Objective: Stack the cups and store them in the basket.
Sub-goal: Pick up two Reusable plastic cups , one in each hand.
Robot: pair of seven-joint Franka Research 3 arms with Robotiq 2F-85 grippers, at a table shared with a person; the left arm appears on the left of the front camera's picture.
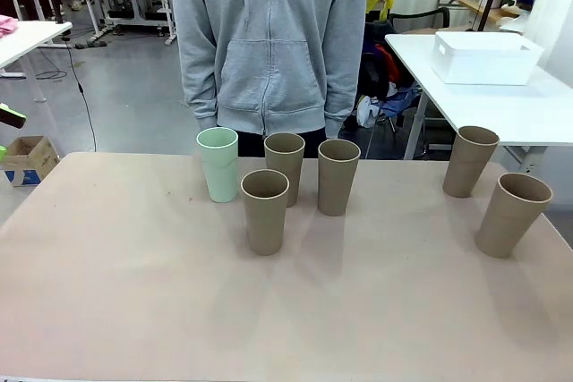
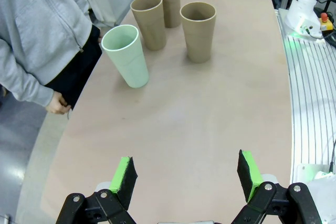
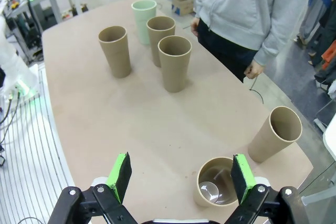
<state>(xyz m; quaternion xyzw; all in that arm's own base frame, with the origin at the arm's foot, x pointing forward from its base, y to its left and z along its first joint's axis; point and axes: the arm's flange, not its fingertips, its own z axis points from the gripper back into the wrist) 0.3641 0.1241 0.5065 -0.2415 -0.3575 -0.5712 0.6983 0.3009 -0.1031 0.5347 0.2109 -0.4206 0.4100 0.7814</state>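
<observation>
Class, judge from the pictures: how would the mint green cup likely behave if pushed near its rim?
The mint green cup is tall and narrower at the base, so it would probably tip. Once down, its round wall would likely roll.

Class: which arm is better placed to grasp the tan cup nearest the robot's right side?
Right. The right gripper hangs open close by that tan cup; the left gripper is open over bare table.
</observation>
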